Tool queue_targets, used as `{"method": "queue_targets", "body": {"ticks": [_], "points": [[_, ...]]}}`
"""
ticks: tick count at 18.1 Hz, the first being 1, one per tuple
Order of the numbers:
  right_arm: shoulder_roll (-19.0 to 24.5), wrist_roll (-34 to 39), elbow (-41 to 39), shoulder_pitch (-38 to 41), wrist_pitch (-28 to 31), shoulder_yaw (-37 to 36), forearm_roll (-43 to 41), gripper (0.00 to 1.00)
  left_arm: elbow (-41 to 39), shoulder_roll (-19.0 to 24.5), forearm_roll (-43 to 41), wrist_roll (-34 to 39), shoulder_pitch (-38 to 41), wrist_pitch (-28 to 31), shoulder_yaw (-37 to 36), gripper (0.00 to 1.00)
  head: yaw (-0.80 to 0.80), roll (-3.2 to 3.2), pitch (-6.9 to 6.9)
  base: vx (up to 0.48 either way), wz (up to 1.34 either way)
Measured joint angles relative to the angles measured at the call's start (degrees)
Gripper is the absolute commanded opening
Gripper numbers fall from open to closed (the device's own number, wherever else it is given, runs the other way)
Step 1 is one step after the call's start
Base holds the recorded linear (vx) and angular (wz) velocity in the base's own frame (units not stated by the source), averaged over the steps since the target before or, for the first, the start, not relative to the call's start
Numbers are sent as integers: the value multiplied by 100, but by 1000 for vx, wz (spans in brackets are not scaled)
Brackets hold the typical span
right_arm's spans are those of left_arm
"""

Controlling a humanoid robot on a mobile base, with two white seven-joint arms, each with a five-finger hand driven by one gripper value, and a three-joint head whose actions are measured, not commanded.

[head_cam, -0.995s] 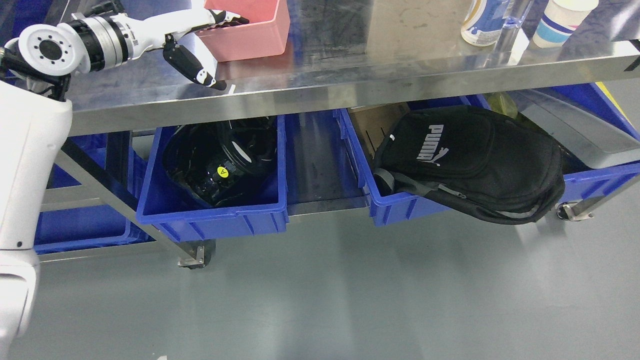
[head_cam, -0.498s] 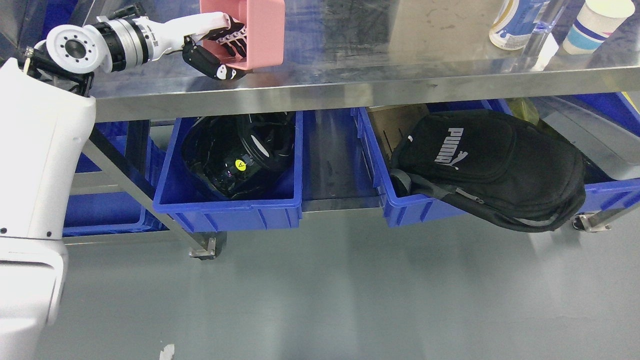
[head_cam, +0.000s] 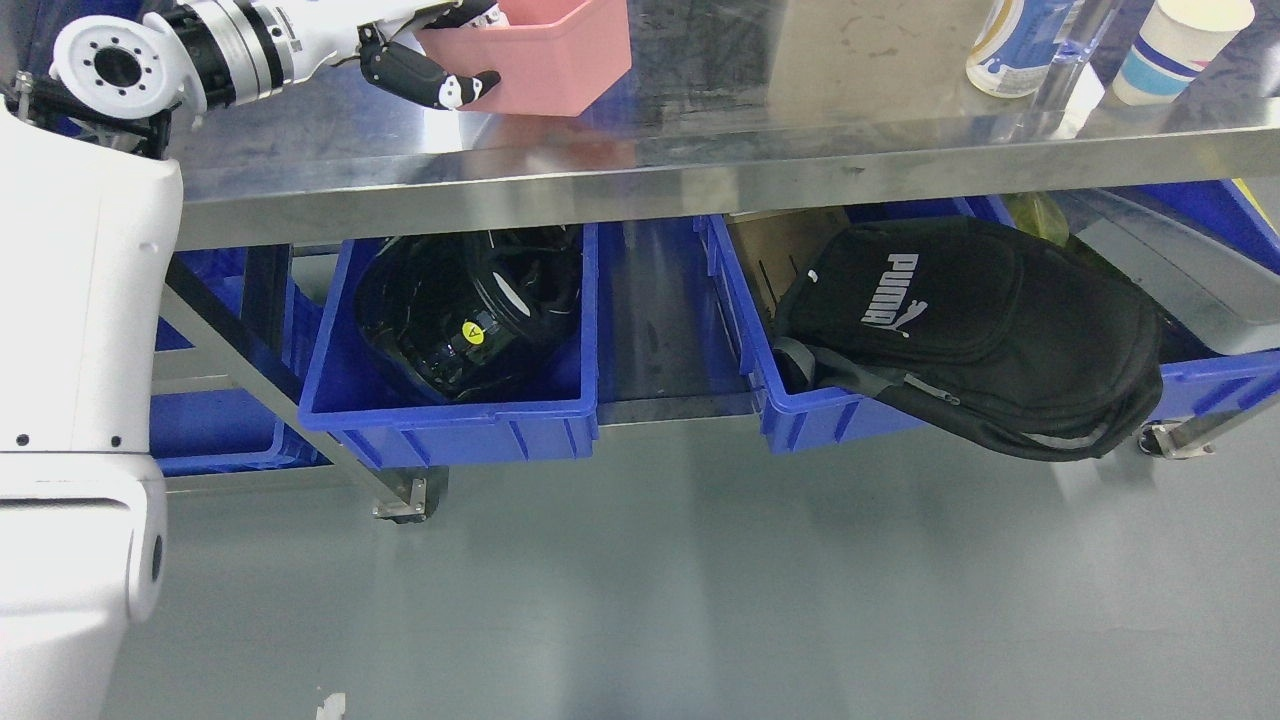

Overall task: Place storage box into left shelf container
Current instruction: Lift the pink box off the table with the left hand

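A: Progress? Where is the box sitting?

B: The pink storage box is being held at the back left of the steel counter, tilted, its near edge looking lifted off the surface. The left hand is gripping it, fingers hooked over the near rim, thumb pressing on the outer wall. So the pick-up is looking done; the carry down and the drop are what's left, as far as one can judge.

A: Target?

B: The left blue bin on the lower shelf, under the counter edge. It is already holding a black helmet with a yellow sticker, so room is looking tight. The box is well above it and behind the counter lip.

A: Right hand?

B: Not showing anywhere.

A: Counts?

B: One pink box. Two blue bins fully showing in front, with parts of more blue bins peeking at far left and far right; cannot give a sure total. One helmet. One black Puma backpack spilling out of the right bin. On the counter's far right, one paper cup and one bottle, both cut by the top edge.
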Motion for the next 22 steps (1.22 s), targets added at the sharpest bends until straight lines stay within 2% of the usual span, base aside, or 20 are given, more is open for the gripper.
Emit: {"method": "queue_targets", "body": {"ticks": [5, 9, 13, 22], "points": [[0, 6, 0, 0, 0, 0, 0, 100, -39, -52, 22, -121, -136, -63, 335, 1, 0, 0, 0, 0, 0], [0, 26, 0, 0, 0, 0, 0, 100, -361, -81, 32, -156, -78, -50, 506, 1, 0, 0, 0, 0, 0], [0, 16, 0, 1, 0, 0, 0, 100, -934, -211, 39, -186, 288, 189, 589, 1, 0, 0, 0, 0, 0], [0, 4, 0, 0, 1, 0, 0, 100, -1917, -517, 40, -181, 1021, 273, 586, 1, 0, 0, 0, 0, 0]]}}
